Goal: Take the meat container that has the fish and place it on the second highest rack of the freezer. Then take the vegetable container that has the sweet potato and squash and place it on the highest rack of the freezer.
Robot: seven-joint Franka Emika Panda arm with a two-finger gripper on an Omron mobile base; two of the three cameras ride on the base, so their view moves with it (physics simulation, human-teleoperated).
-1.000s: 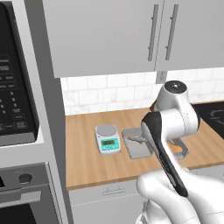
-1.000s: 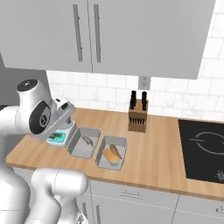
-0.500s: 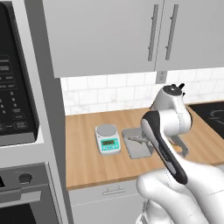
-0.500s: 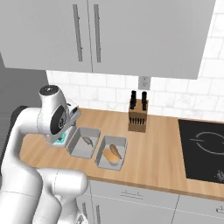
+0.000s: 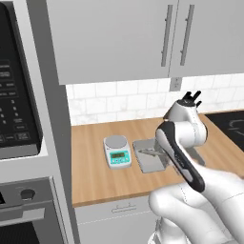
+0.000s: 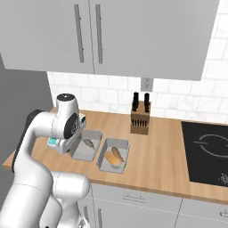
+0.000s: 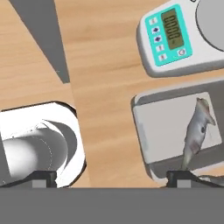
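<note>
Pincer open wide above table; one fingertip over meat container holding fish; scale beside.

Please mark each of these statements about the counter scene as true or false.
1. The fish lies in the meat container. True.
2. The vegetable container sits on the stove. False: it rests on the wooden counter beside the meat container.
3. The kitchen scale stands beside the meat container. True.
4. The end effector is shut on the fish. False: its jaws stand open, holding nothing.
5. The knife block is lying flat. False: it stands upright near the wall.
</note>
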